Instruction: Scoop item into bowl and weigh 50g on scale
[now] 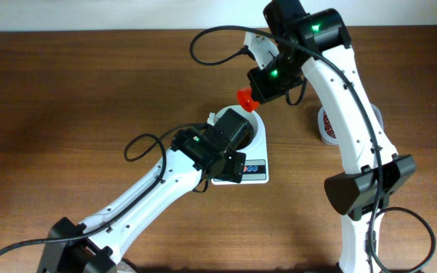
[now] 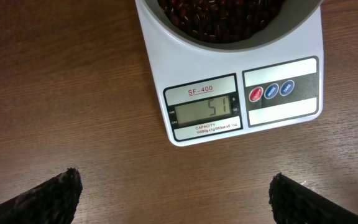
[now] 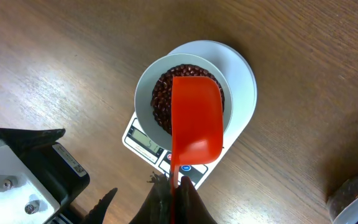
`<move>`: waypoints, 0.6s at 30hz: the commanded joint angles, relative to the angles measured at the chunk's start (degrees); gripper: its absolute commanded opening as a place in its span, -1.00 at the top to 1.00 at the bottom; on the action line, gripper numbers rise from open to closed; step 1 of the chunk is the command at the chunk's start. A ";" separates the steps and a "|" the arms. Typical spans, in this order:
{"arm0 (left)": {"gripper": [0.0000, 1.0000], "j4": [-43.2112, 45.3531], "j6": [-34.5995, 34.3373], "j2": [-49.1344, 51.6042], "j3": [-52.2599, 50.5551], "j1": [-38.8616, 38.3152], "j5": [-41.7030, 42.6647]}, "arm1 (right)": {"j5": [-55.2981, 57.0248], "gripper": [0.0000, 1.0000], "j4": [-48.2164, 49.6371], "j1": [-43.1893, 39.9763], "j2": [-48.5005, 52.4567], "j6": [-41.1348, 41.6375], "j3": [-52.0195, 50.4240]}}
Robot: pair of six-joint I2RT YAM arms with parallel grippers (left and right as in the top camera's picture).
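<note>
The white scale (image 2: 229, 93) lies on the wooden table and its display (image 2: 204, 111) reads 51. On it stands the white bowl (image 3: 145, 93), holding dark red-brown beans (image 3: 161, 96). My right gripper (image 3: 178, 190) is shut on the handle of a red scoop (image 3: 194, 118). The scoop hangs empty just above the bowl and also shows in the overhead view (image 1: 244, 97). My left gripper (image 2: 176, 196) is open over bare table in front of the scale, holding nothing. From overhead the left wrist hides most of the bowl.
A clear tub (image 1: 327, 125) with more beans stands right of the scale, partly behind the right arm, and shows at the right wrist view's corner (image 3: 356, 199). The left arm's wrist (image 3: 30, 168) sits close to the scale's front-left.
</note>
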 commanded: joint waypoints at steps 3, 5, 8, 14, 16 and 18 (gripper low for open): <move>-0.98 0.04 -0.28 -0.24 -0.31 -0.15 -0.59 | -5.03 0.92 -0.28 -3.98 -0.39 -0.61 -0.22; -0.98 0.04 -0.28 -0.24 -0.31 -0.17 -0.59 | -5.05 0.92 -0.50 -6.10 -0.39 -0.61 -0.22; -0.98 0.07 -0.28 -0.24 -0.31 -0.17 -0.59 | -5.03 0.92 -0.74 -11.82 -0.39 -0.61 -0.22; -0.98 0.04 -0.28 -0.24 -0.31 -0.15 -0.61 | -2.27 0.92 -2.45 -24.20 -0.33 -0.57 -0.22; -0.98 0.07 -0.28 -0.24 -0.31 -0.17 -0.61 | 1.31 0.92 -3.13 -26.51 -0.33 -0.50 -0.37; -0.98 0.07 -0.28 -0.24 -0.31 -0.15 -0.59 | 6.49 0.92 -3.26 -29.00 -0.17 1.27 -0.74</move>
